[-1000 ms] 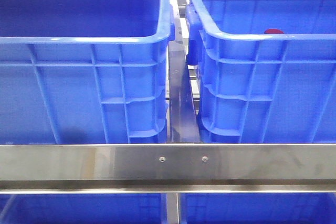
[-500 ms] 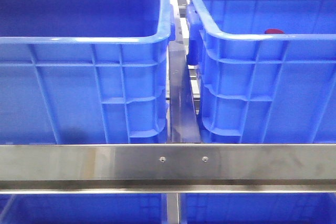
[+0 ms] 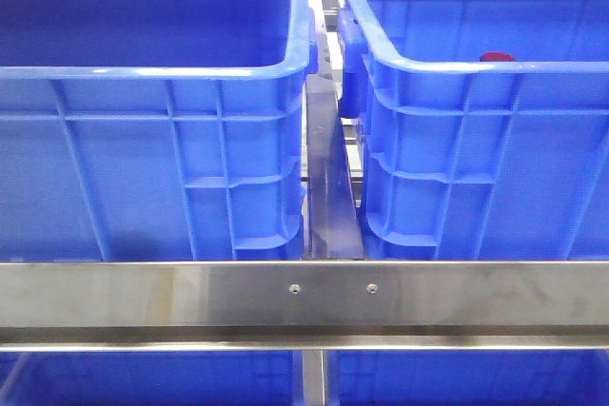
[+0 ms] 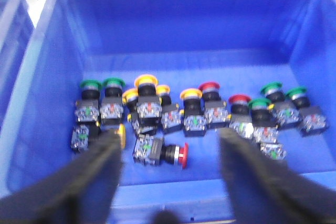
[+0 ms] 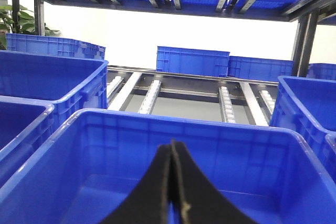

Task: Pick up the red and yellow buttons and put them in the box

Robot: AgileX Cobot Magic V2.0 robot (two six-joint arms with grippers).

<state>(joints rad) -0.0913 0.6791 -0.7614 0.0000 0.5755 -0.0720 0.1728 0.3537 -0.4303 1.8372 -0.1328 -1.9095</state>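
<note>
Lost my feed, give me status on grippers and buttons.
Left gripper open, above crate of buttons. Red button lies tipped over between the jaws. Right gripper shut, empty. Nothing blocking.

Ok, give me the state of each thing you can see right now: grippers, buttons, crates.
left gripper: open, above the buttons, holding nothing
right gripper: shut, empty
red button: lying on its side, apart from the row
yellow button: upright in the row
button crate: holds many buttons
crate below right gripper: visible part empty

Blue crate point(image 4: 47, 129); red point(image 4: 181, 156), yellow buttons point(image 4: 190, 94)
</note>
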